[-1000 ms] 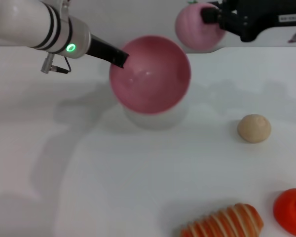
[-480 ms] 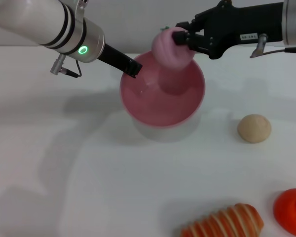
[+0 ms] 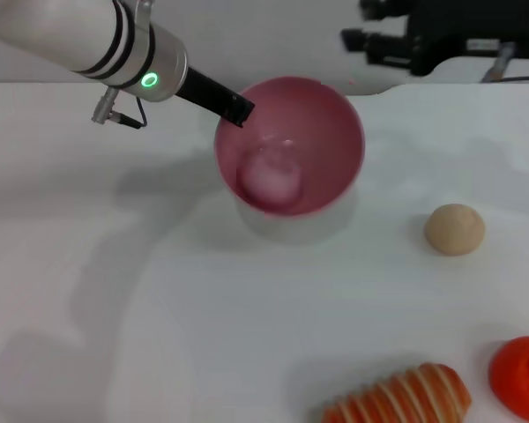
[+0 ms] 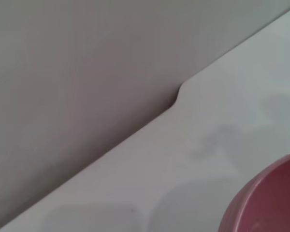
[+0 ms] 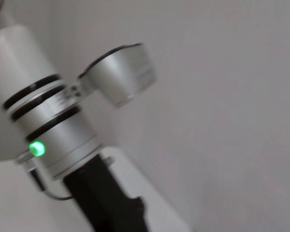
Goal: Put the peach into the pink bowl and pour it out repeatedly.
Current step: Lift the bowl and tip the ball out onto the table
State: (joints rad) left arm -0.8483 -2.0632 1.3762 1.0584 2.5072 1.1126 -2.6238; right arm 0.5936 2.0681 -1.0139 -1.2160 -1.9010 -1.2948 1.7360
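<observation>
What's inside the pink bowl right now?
The peach lies inside the pink bowl, low against the near wall. The left gripper grips the rim. The bowl floor under the peach is covered.

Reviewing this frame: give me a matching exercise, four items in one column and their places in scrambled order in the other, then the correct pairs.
Items
1. peach
2. left gripper
3. tan ball
4. right gripper

Places
A. alone on the table, to the right of the pink bowl
B. at the bowl's rim, holding it
C. inside the bowl
D. raised behind the bowl, holding nothing

Pairs: 1-C, 2-B, 3-A, 4-D
</observation>
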